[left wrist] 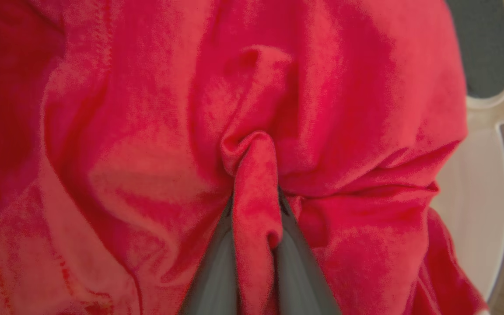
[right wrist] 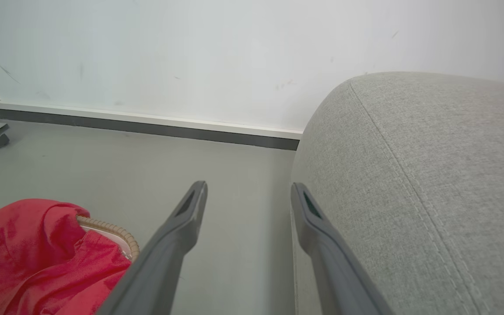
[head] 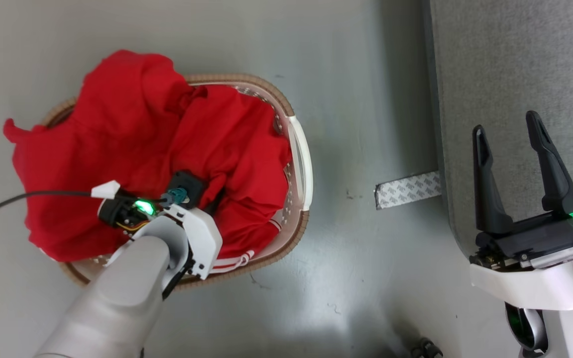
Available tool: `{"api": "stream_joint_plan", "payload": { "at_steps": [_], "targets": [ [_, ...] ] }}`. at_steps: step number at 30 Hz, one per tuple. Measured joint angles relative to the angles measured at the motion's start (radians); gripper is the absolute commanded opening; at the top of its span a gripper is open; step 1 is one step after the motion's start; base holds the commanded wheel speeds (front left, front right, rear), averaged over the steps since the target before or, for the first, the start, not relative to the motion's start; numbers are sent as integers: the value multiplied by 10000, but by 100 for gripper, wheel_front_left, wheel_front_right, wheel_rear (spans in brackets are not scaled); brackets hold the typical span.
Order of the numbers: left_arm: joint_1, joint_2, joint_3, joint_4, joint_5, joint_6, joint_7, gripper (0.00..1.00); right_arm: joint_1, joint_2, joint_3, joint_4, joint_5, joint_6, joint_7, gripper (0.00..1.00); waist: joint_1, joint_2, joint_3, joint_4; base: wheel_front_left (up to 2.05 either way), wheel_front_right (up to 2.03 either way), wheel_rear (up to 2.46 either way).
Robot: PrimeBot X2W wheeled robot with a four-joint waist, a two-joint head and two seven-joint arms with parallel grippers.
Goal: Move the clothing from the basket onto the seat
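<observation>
We are at the grasping step. Our left gripper (left wrist: 255, 205) is down in the basket (head: 300, 149), its two fingers clenched on a raised fold of the red garment (head: 132, 124); the left wrist view shows that fold pinched upright between them. The garment lies heaped in the basket, filling it and spilling over the rim on the far and left sides, with its white-striped hem (head: 232, 261) at the near rim. None of it is on the sofa (head: 515, 59), which stands to our right, apart from the basket across a strip of bare floor (head: 356, 99). Our right gripper (head: 505, 124) hovers beside the sofa's edge, fingers spread and holding nothing.

We judge the next move to be a lift: up until the trailing cloth clears the rim, then rightward over the sofa before letting go. The pinch takes only one fold of a bulky, loose garment, so we think it could slip or drag the basket along; a slow rise seems wise.
</observation>
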Motion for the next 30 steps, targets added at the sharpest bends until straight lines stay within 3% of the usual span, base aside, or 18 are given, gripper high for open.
{"api": "stream_joint_plan", "payload": {
  "at_steps": [8, 14, 23, 30],
  "targets": [
    [260, -336, 477, 207, -587, 86, -1101, 0, 81, 4, -176, 489, 33, 0, 2, 100, -1, 0, -1079, 243, 0, 0, 0],
    [1387, -426, 871, -523, -949, 192, -1287, 0, 671, 6, -384, 932, -52, 0, 0, 100, -2, 0, -2552, 590, 0, 0, 0],
    [3118, -485, 1095, -2851, -968, 629, -1304, 0, 1740, 12, -483, 1473, -240, 0, 0, 100, -4, 0, -5064, 1310, 0, 0, 0],
    [3864, -132, 1028, -4878, -965, 1124, -974, 0, 2299, 12, -324, 1747, -336, 0, 0, 100, -6, 0, -6637, 1833, 0, 0, 0]
  ]
}}
